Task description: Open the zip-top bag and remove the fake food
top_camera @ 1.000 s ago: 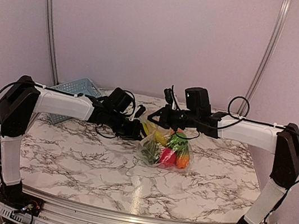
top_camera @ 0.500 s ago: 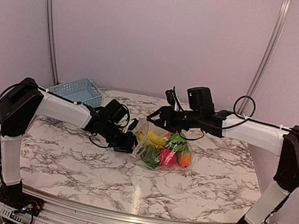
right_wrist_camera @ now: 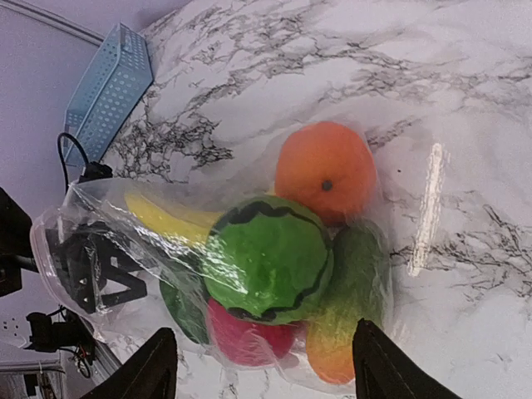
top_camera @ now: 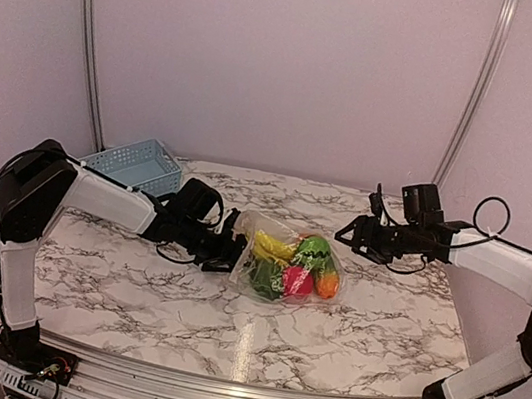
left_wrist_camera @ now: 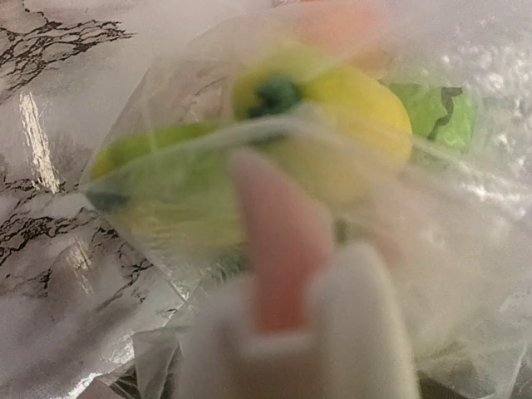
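Observation:
The clear zip-top bag (top_camera: 262, 235) lies on the marble table, full of fake food (top_camera: 298, 265). In the right wrist view it holds a green striped ball (right_wrist_camera: 266, 258), an orange (right_wrist_camera: 326, 170), a yellow banana (right_wrist_camera: 166, 218), a red fruit (right_wrist_camera: 245, 337) and a green-orange piece (right_wrist_camera: 349, 307). My left gripper (top_camera: 226, 246) is at the bag's left edge, its fingers apart around the plastic. The left wrist view is blurred, with the bag (left_wrist_camera: 465, 249) and a yellow fruit (left_wrist_camera: 357, 108) close up. My right gripper (top_camera: 346, 235) (right_wrist_camera: 266, 374) hovers open to the right of the bag, off it.
A blue lattice basket (top_camera: 135, 161) (right_wrist_camera: 108, 83) stands at the table's back left corner, behind the left arm. Bare marble table (top_camera: 130, 289) lies in front of the bag and to both sides.
The right gripper opened, let go of the bag and drew back to the right. The bag stayed on the table. The left arm lowered and its fingers spread.

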